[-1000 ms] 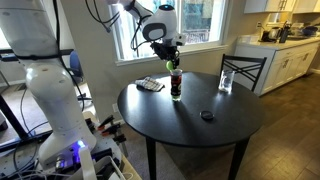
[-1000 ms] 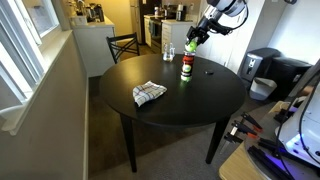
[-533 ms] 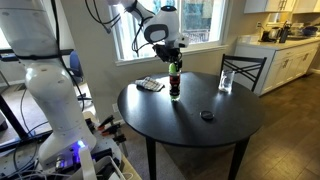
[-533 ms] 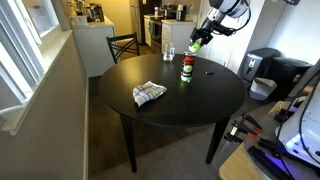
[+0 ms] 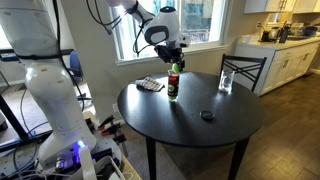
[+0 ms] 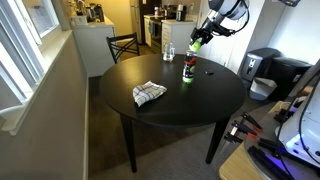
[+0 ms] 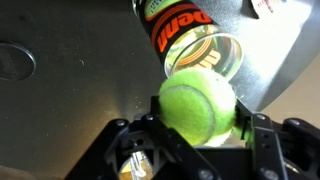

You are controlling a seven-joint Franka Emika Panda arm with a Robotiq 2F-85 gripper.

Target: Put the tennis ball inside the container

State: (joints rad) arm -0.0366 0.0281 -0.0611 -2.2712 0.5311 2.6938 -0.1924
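In an exterior view: gripper [image 5: 174, 56] poised just above the container [image 5: 173, 86], which stands upright on the table [image 5: 205, 140].
In an exterior view: tennis ball [image 6: 196, 45] clamped between the fingers, above the rim.
Wrist view: ball near the open mouth, not yet inside. Lowering and release remain.

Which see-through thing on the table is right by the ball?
The tall container with the dark label, just below the held tennis ball. The shorter drinking glass stands apart.
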